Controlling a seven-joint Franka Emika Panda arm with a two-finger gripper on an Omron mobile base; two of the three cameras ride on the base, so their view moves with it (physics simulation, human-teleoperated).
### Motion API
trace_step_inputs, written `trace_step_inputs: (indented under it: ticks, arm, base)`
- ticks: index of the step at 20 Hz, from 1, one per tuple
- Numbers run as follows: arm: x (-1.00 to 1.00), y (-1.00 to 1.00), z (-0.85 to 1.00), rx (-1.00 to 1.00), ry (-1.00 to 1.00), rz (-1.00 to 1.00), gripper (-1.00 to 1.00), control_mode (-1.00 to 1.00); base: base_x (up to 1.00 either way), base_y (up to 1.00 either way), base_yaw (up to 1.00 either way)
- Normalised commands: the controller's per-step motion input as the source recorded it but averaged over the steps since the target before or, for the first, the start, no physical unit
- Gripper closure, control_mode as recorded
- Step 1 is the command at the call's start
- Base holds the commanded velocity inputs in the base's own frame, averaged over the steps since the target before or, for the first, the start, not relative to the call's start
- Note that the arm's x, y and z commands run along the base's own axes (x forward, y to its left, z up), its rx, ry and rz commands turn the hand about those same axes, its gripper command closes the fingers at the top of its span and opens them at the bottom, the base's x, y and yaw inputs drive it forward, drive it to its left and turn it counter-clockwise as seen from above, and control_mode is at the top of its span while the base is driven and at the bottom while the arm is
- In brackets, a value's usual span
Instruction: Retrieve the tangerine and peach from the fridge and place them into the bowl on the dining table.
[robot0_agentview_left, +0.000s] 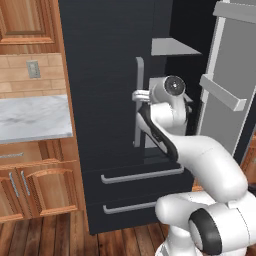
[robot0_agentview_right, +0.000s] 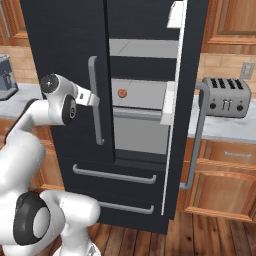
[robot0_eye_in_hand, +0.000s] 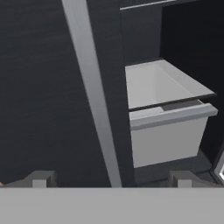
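Gripper: the two-finger gripper (robot0_eye_in_hand: 111, 179) of the white arm hangs with jaws fully spread and empty, in front of the long grey bar handle (robot0_eye_in_hand: 94, 100) of the closed left door without clamping it.
Handle: a stiff vertical bar on the left door's inner edge; in the right base view it stands just beside the hand.
Fridge: the tall black double-door fridge (robot0_agentview_left: 102, 75) has its right door (robot0_agentview_right: 182, 107) swung open and its left door shut; two lower drawers with grey bar pulls sit below.
Interior: light grey shelves (robot0_agentview_right: 142, 95) and a pale drawer bin (robot0_eye_in_hand: 168, 133) are exposed through the opening.
Fruit position: one small round reddish-orange fruit (robot0_agentview_right: 121, 93) rests on the middle shelf, near its left edge, behind the left door's edge.
Fruit identity: too small to tell whether it is the tangerine or the peach; the second fruit cannot be located.
Fruit appearance: a small round body, reddish-orange, much smaller than the shelf.
Handling judgement: likely light, firm-skinned, smooth and prone to rolling; bruises if squeezed hard.
Grasp point judgement: close across the widest middle, jaws level, with gentle force.
Far counter: a silver four-slot toaster (robot0_agentview_right: 227, 97) stands right of the fridge.
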Motion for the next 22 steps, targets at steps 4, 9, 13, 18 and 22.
trace_step_inputs:
  ticks: [4, 9, 13, 18, 22]
  arm:
    - [0.48, 0.0, -0.07, 0.0, -0.05, 0.07, -1.0, -1.0]
    - [0.48, 0.0, -0.15, 0.0, -0.09, 0.09, -1.0, -1.0]
    - [0.54, 0.0, -0.23, 0.0, -0.08, 0.06, -1.0, -1.0]
    - [0.79, 0.0, -0.16, 0.0, -0.01, 0.01, -1.0, -1.0]
    - [0.94, 0.0, -0.06, 0.0, 0.01, 0.0, -1.0, -1.0]
  base:
    - [0.0, 0.0, 0.0]
    - [0.0, 0.0, 0.0]
    - [0.0, 0.0, 0.0]
    - [0.0, 0.0, 0.0]
    - [0.0, 0.0, 0.0]
